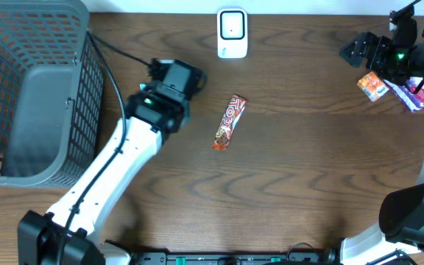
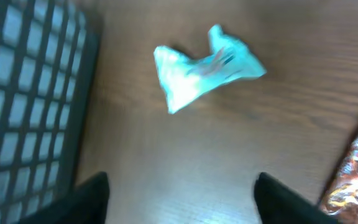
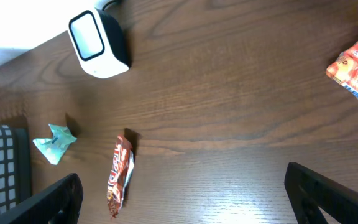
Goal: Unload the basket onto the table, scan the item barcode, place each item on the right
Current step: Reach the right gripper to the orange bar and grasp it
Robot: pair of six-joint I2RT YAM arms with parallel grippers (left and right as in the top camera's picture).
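Left pincer: fingers wide apart with nothing between them, hovering over the bench on the basket side of the scanner and nearer the robot than it. Teal packet lies crumpled on the bench just ahead of those fingers, not touching them; the arm hides it in the overhead view. From the right wrist view it sits well off from the scanner, close by the basket wall. Candy bar lies flat straight in front of the scanner, apart from it. Right pincer: fingers apart, empty, far out on the scanner's other side, near an orange packet. No barcode readable on any item.
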